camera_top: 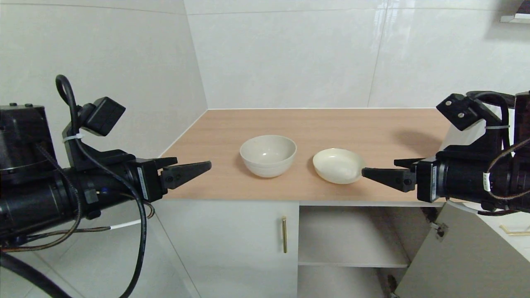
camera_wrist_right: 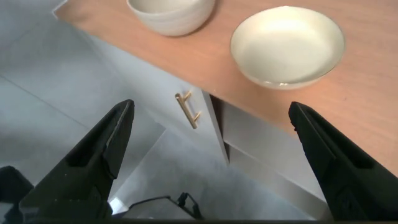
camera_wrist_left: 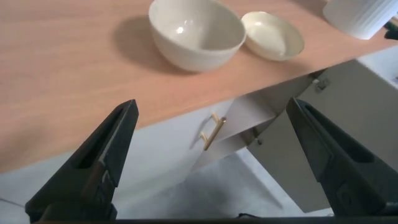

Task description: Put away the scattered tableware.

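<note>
Step in hand: the start, by my reading; nothing picked up, both pieces of tableware sit on the counter (camera_top: 331,124)
Left pincer (camera_top: 193,163): released, jaws spread wide, nothing between them; held out in front of the counter's edge, off its left end
Right pincer (camera_top: 379,166): released as well, jaws wide and empty; held off the front edge, near the dish but apart from it
Deep bowl (camera_top: 268,155): upright, pale, near the middle of the counter, closer to my left side
Shallow dish (camera_top: 338,165): upright, just beside the bowl on its right, close to the front edge; the two look apart, though the gap is narrow
Cupboard below: right-hand compartment (camera_top: 343,236) stands open with a shelf showing; left door with the brass handle (camera_top: 284,234) is closed
Next move, my judgement: right pincer goes forward and down to take the dish by its near rim, one jaw inside and one under, then carries it down to the open shelf
Caution: thin glazed rim, likely slippery; dish sits near the edge, so a nudge could tip it off
</note>
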